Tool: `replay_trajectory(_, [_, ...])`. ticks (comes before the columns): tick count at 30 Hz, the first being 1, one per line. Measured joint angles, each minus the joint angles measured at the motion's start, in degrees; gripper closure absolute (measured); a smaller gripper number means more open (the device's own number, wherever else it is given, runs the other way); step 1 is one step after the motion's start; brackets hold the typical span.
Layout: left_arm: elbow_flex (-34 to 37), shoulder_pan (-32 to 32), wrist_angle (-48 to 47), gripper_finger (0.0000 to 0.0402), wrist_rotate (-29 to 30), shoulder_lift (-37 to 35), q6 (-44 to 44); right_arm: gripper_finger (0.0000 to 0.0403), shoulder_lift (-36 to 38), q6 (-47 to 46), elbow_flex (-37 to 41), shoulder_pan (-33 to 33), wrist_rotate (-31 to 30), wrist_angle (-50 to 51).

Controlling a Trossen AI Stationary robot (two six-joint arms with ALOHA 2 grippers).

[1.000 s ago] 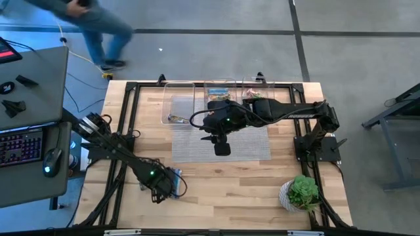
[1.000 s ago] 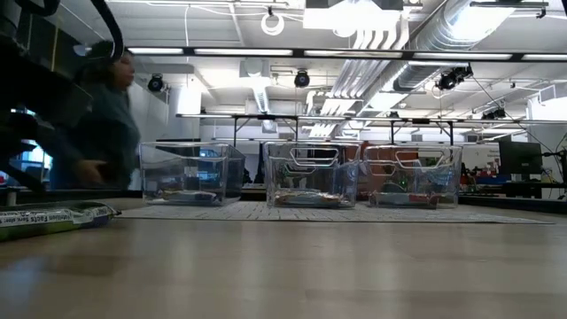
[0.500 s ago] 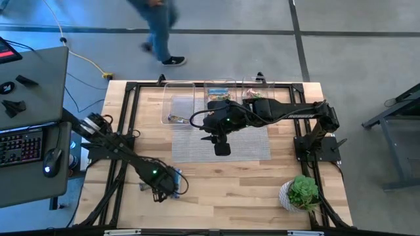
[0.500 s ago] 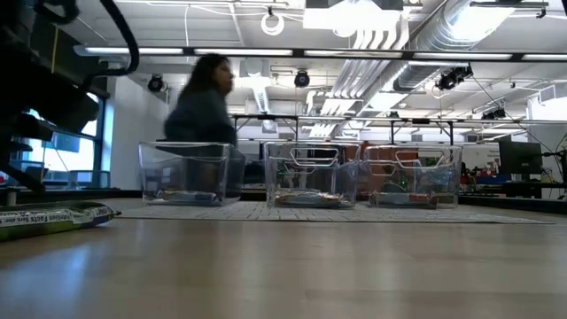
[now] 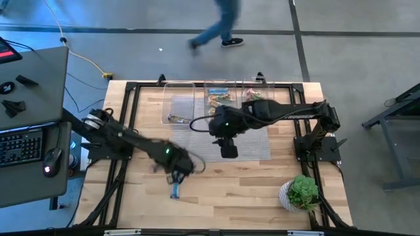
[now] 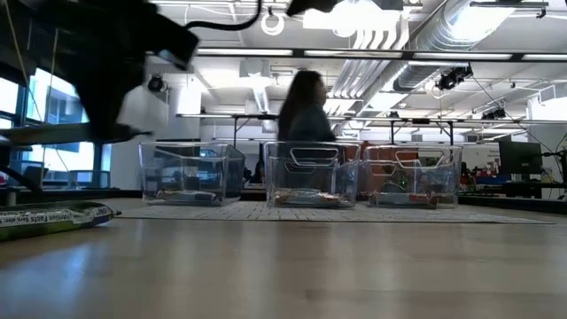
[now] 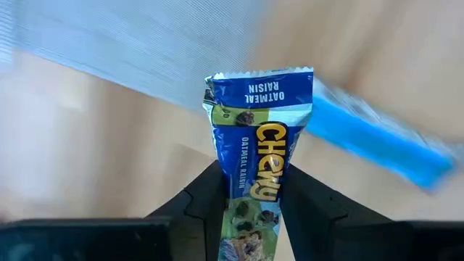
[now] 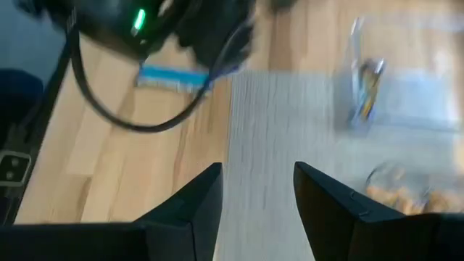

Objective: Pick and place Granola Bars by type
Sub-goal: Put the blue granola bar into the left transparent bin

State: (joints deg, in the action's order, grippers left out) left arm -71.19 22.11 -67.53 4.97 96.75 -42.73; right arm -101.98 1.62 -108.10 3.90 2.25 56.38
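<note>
My left gripper point(image 5: 176, 176) is over the wood near the grey mat's near left corner, shut on a blue Chewy granola bar point(image 7: 257, 123). A second blue bar point(image 5: 175, 192) lies flat on the wood just nearer; it also shows in the left wrist view as the bar point(image 7: 377, 141). My right gripper point(image 5: 228, 151) hovers open over the mat point(image 5: 252, 145), nothing between its fingers point(image 8: 257, 174). Three clear bins stand along the far edge; the left bin point(image 5: 178, 108) holds blue bars, the middle bin point(image 5: 220, 98) tan ones. A green-wrapped bar point(image 6: 53, 217) lies at the left in the low view. My left gripper pinches the blue bar between its two fingers, on the long sides of its near half point(image 7: 250, 206). The bar lies along the fingers, and its crimped far end point(image 7: 257, 80) sticks out past the fingertips. It is off the table, its label facing the camera.
A potted plant point(image 5: 302, 192) stands at the near right corner. Black frame rails point(image 5: 131, 105) border the table. A person walks past beyond the far edge point(image 5: 220, 29). A desk with keyboard and mouse point(image 5: 26, 144) lies left of the table.
My left gripper has shut on one blue bar, risen and swung toward the mat, carrying that bar off the wood; the other blue bar has stayed where it lay. The person has walked from left to right behind the table.
</note>
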Motion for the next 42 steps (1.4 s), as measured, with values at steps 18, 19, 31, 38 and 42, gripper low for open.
replay_trajectory(18, [-10.7, -41.0, 6.8, 0.0291, 19.6, -0.1, 42.6, 0.0249, 0.4, -17.9, 36.7, 7.5, 0.0, -36.8])
replay_trajectory(19, [-10.7, -43.1, 8.0, 0.0291, 18.3, -0.1, 44.3, 0.0249, 0.5, -17.3, 39.1, 8.0, 0.0, -42.2])
replay_trajectory(31, [-6.7, -57.9, 15.0, 0.0263, 8.9, 4.4, 51.8, 0.0249, 0.5, -4.6, 60.6, 10.4, -3.5, -92.6])
replay_trajectory(38, [-5.9, -58.5, 17.0, 0.022, 11.5, 9.7, 53.3, 0.0249, 0.5, -3.3, 63.3, 10.4, -3.5, -98.3])
replay_trajectory(42, [-7.6, -57.3, 11.6, 0.021, 13.2, 9.9, 53.0, 0.0249, -1.1, 1.9, 61.2, 10.4, -4.8, -98.2])
